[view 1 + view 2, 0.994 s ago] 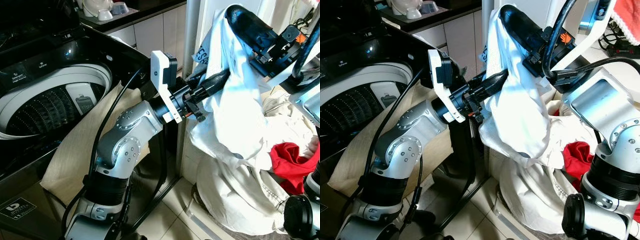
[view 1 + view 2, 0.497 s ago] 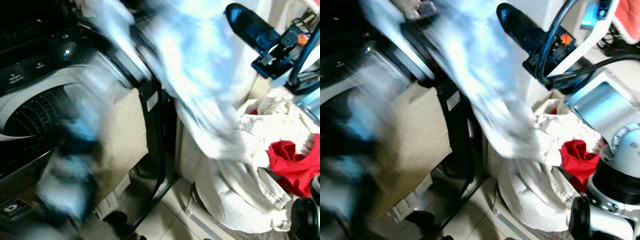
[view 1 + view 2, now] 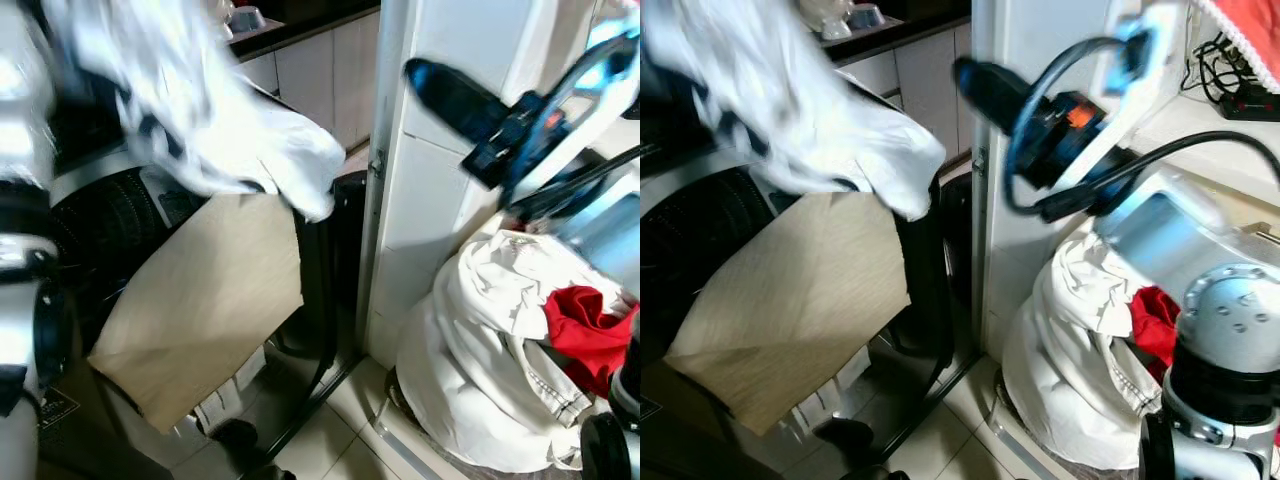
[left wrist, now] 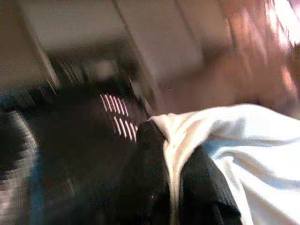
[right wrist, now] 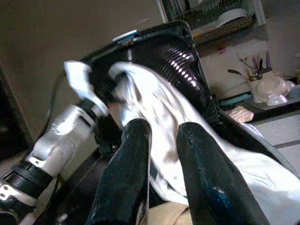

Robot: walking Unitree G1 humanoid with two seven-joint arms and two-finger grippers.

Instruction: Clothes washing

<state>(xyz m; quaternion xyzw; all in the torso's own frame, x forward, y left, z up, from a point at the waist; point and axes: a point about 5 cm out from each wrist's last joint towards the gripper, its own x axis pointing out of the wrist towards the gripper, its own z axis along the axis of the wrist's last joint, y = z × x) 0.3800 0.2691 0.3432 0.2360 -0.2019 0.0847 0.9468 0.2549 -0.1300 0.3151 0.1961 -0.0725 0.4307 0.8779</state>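
My left end effector (image 4: pixel 171 161) is clamped on the white garment (image 3: pixel 215 130) — cloth pinched btwn both fingers, held over the washing machine (image 3: pixel 110 200), its hem draping past the machine's right edge above a beige cloth (image 3: pixel 200 310). Right end effector (image 5: pixel 161 140) is raised w/ fingers slightly parted, holding nothing — near the laundry bag (image 3: pixel 480 370) w/ a red item (image 3: pixel 585 330) on the floor.

A white garment (image 3: pixel 240 140) over a black washing machine (image 3: pixel 320 260), a beige cloth (image 3: pixel 200 320) down its front. White laundry bag (image 3: pixel 480 380) holding a red item (image 3: pixel 585 335). Black end effector fingers (image 5: pixel 140 178).
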